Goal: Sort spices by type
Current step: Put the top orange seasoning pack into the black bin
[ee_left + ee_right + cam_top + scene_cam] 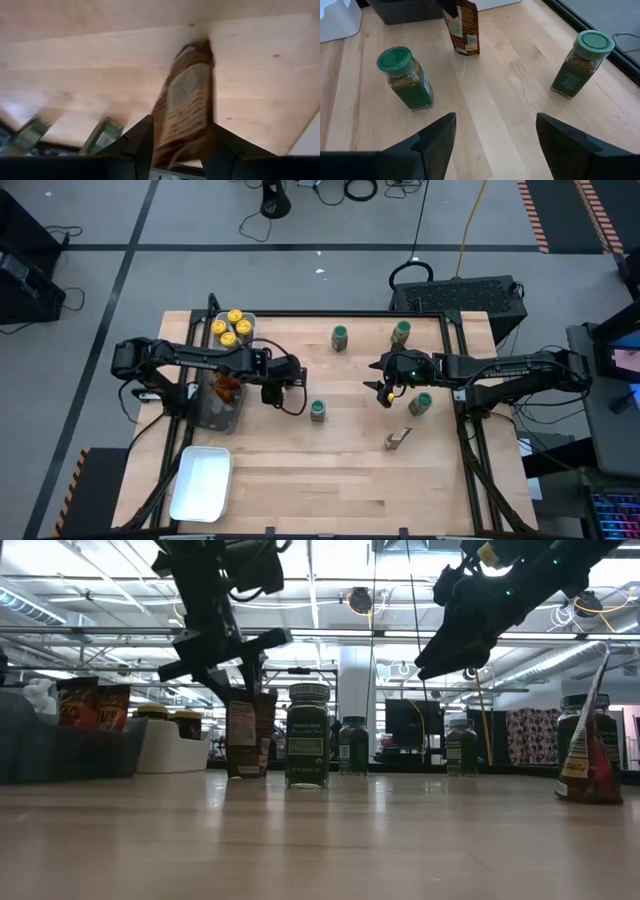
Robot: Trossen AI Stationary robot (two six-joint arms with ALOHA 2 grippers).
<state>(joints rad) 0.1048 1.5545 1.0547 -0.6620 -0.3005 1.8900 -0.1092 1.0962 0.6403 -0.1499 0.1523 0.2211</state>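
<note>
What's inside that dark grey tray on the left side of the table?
The dark grey tray holds four yellow-lidded jars at its far end and orange-brown packets mid-tray. The left arm covers part of it, so anything beneath cannot be seen.

The lower end of the brown packet point(184, 120) is hidden between the left gripper's fingers point(136, 145) in the left wrist view, and its print is blurred beyond reading. Two jars point(102, 136) there are blurred and cut off. In the low view, both arms are cut off by the top edge. Jar labels are too small to be read from above.
</note>
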